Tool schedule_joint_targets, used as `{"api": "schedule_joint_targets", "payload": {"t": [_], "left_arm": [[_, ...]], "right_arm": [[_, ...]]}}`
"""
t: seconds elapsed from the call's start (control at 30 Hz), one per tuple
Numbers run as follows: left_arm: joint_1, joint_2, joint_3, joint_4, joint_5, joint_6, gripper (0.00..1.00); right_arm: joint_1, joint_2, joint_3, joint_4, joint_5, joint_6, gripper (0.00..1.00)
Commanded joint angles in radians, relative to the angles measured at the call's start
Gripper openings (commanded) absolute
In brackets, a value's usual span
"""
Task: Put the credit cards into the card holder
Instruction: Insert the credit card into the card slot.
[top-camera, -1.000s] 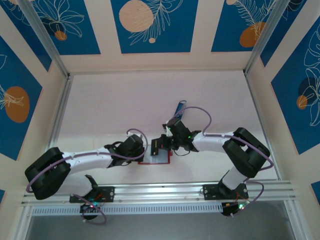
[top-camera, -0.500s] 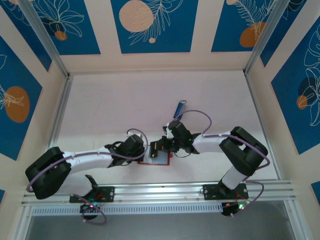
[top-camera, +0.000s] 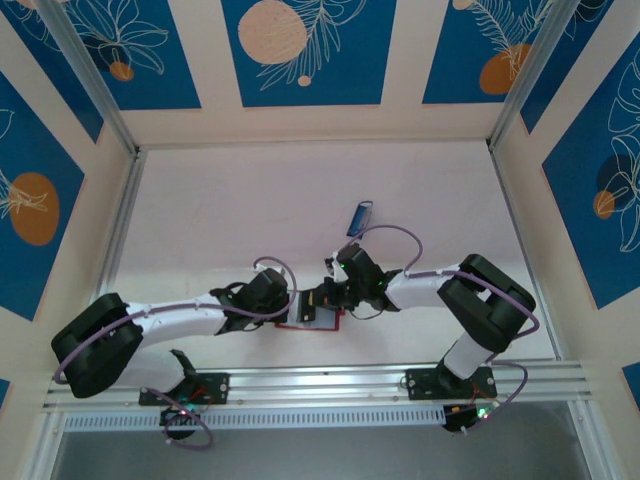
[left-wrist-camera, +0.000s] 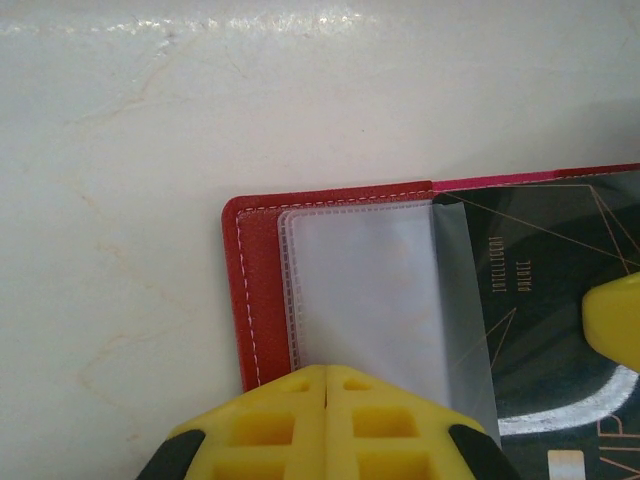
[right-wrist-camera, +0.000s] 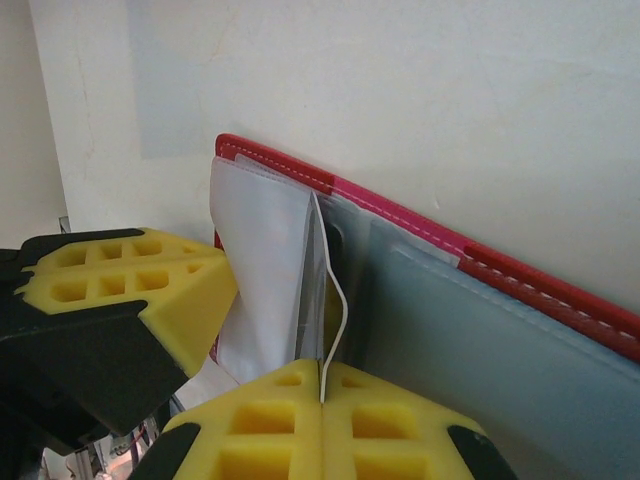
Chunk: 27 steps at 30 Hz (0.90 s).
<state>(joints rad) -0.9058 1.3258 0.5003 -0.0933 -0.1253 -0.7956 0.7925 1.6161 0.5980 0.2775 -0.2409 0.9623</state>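
Observation:
The red card holder (top-camera: 325, 322) lies open near the table's front, its pale clear pockets (left-wrist-camera: 360, 290) facing up. My left gripper (top-camera: 292, 306) is shut, and its yellow fingertips (left-wrist-camera: 327, 372) press on the left pocket with nothing between them. My right gripper (top-camera: 322, 298) is shut on a dark-faced credit card (left-wrist-camera: 540, 290). That card's leading edge sits under the lifted pocket leaf. In the right wrist view the card (right-wrist-camera: 346, 311) shows edge-on and slightly bowed, rising from the right gripper (right-wrist-camera: 321, 375). Another blue credit card (top-camera: 360, 216) lies loose on the table behind the arms.
An aluminium rail (top-camera: 320, 380) runs along the near edge behind the arm bases. Metal posts and patterned walls enclose the white table (top-camera: 230, 200) on three sides. Purple cables loop over both wrists.
The right gripper has moved a little left and toward the front, closer over the card holder, and this has uncovered the loose blue card behind it. The left arm has stayed put.

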Motion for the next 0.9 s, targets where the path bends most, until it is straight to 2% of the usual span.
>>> {"api": "schedule_joint_targets", "payload": {"t": [0.0, 0.37, 0.87], "left_arm": [[-0.018, 0.047, -0.023, -0.086, 0.01, -0.011, 0.01], [-0.018, 0.058, -0.022, -0.081, 0.015, -0.007, 0.01], [-0.031, 0.006, -0.058, -0.106, -0.006, -0.037, 0.0]], "right_arm": [[0.017, 0.032, -0.029, -0.052, -0.029, 0.009, 0.0], [0.026, 0.08, -0.02, -0.025, -0.036, 0.022, 0.0], [0.042, 0.138, -0.02, 0.084, 0.029, 0.13, 0.0]]}}
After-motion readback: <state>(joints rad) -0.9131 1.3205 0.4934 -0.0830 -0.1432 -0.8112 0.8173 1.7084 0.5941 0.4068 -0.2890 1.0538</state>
